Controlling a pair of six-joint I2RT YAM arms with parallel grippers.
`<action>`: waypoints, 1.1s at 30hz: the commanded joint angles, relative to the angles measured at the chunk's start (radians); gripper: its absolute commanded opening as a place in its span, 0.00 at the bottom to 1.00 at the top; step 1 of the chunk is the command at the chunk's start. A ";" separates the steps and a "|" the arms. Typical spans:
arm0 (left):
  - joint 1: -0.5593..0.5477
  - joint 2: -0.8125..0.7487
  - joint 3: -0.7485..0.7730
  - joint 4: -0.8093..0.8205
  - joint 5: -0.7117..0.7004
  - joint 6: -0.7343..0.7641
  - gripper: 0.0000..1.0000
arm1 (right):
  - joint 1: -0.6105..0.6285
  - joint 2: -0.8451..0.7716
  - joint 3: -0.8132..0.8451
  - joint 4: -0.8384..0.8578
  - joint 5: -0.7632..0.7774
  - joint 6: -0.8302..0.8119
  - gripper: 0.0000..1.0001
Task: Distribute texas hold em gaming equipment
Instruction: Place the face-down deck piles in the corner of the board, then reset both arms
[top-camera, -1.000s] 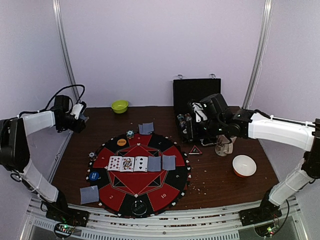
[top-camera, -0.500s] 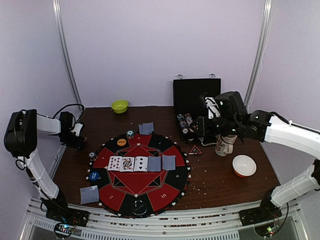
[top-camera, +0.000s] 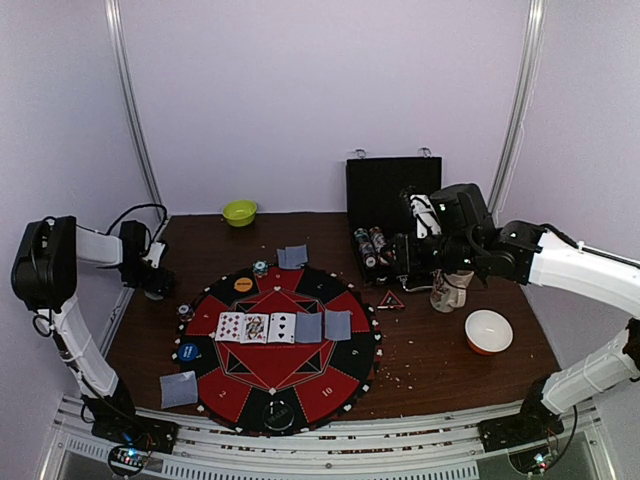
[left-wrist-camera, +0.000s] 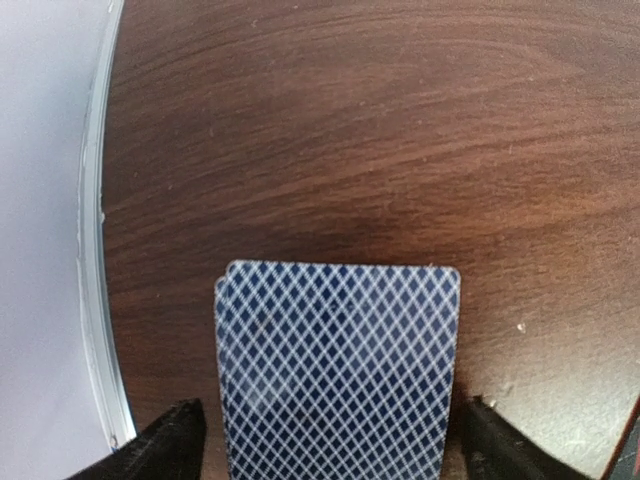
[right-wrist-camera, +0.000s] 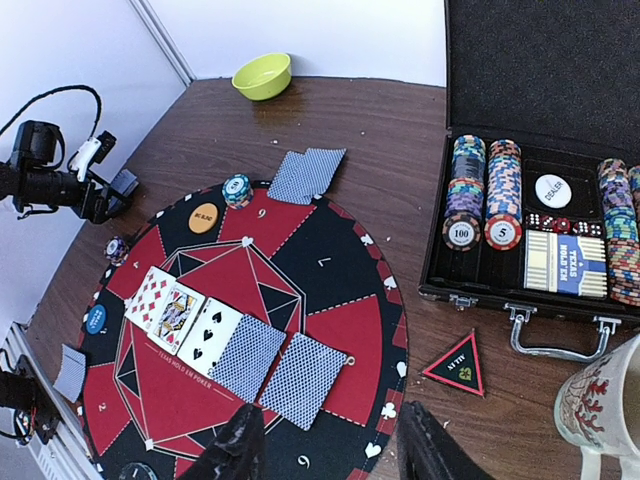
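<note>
A face-down deck of playing cards (left-wrist-camera: 338, 370) with blue lattice backs lies on the wood near the table's left edge. My left gripper (left-wrist-camera: 335, 445) stands open around it, a gap showing at each finger; in the top view it is low at the far left (top-camera: 155, 282). My right gripper (right-wrist-camera: 333, 450) hangs open and empty to the right of the round red-black mat (right-wrist-camera: 340, 300). On the mat lie a row of cards (top-camera: 283, 327), three face up and two face down. An orange disc (top-camera: 243, 285), a blue disc (top-camera: 188, 351) and two card pairs (top-camera: 292, 256) (top-camera: 179, 388) sit around it. The red-black triangle (top-camera: 390, 299) lies beside the mat.
An open black case (right-wrist-camera: 610, 315) with stacked poker chips (right-wrist-camera: 485, 205) stands at the back right. A white mug (top-camera: 450, 290) and an orange bowl (top-camera: 488, 331) sit right of the mat, a green bowl (top-camera: 239, 212) at the back. A metal rail (left-wrist-camera: 95, 300) borders the table's left edge.
My left arm came down to the table's left edge and its jaws opened, leaving the cards flat on the wood. My right arm drew back to the right, its jaws a little wider.
</note>
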 joint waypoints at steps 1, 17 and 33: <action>-0.004 -0.031 -0.018 -0.055 0.026 0.011 0.98 | -0.005 -0.028 0.024 -0.015 0.014 -0.033 0.48; -0.036 -0.602 -0.204 0.402 0.144 -0.147 0.98 | -0.488 -0.225 -0.105 0.188 0.120 -0.204 1.00; -0.196 -0.637 -0.872 1.480 -0.416 -0.268 0.98 | -0.779 -0.383 -1.036 1.359 0.168 -0.232 1.00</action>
